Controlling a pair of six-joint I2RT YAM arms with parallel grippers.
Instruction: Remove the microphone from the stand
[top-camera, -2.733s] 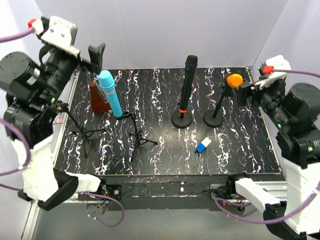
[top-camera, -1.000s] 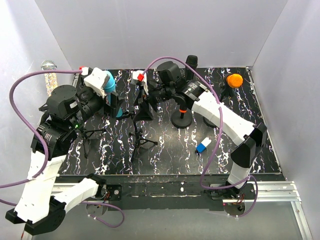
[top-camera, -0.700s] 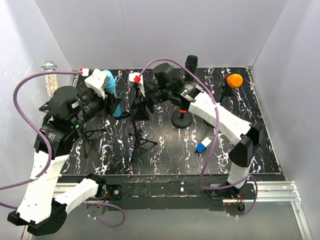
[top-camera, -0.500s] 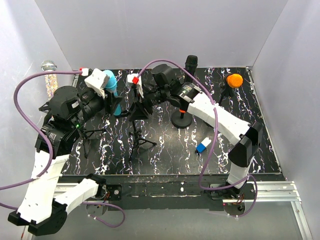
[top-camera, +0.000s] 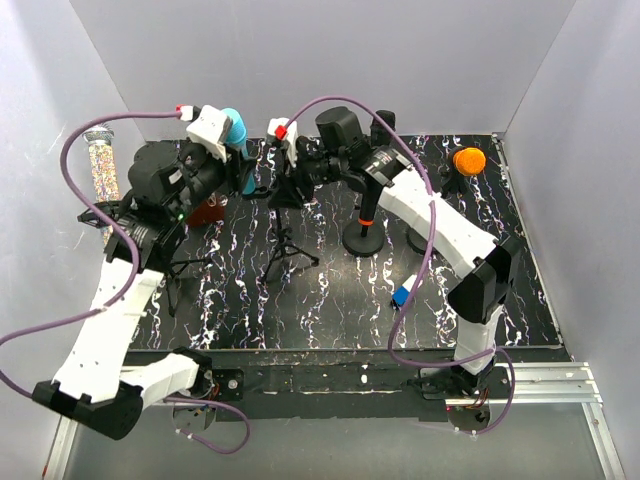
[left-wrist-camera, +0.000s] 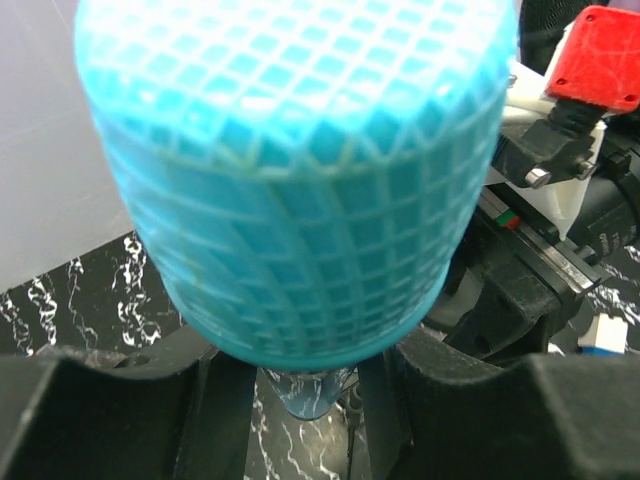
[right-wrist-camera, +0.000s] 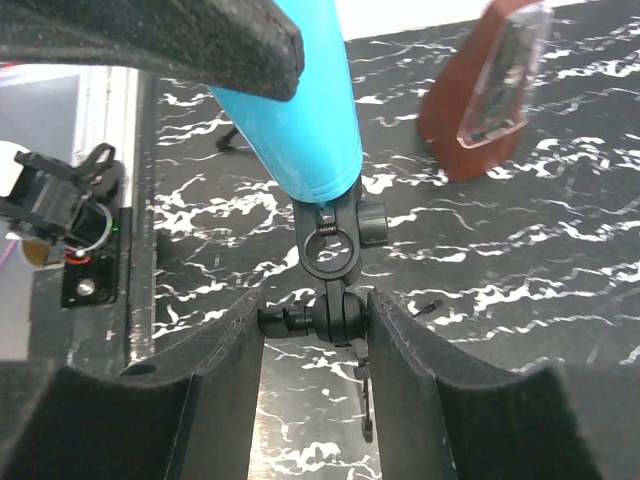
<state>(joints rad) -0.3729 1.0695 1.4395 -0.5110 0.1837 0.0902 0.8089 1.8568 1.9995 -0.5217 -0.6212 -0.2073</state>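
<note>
The cyan microphone (top-camera: 232, 124) is found in the upper left part of the top view, tilted, with its mesh head turned toward the back wall. In the right wrist view its lower end is seen seated in the black clip (right-wrist-camera: 335, 240) of the tripod stand (top-camera: 285, 245).

The microphone body is grasped by the left gripper (top-camera: 247, 172). Its fingers (left-wrist-camera: 470, 400) are pressed on both sides of the body, just below the head. The stand is clenched by the right gripper (top-camera: 279, 190) at the joint directly under the clip, and this joint is touched by both fingers (right-wrist-camera: 200, 390).

The tripod legs are seen over the black marbled table (top-camera: 530, 280); whether they touch it cannot be told. A brown metronome (right-wrist-camera: 490, 110) is placed near the stand. Right of the centre a black microphone (top-camera: 384, 124) is held upright on a round base. Further right an orange-headed microphone (top-camera: 468, 160) is seen. A blue and white block (top-camera: 402, 296) is lying lower, right of the middle. A glittering microphone (top-camera: 100, 165) is seen at the left edge, off the table.
</note>
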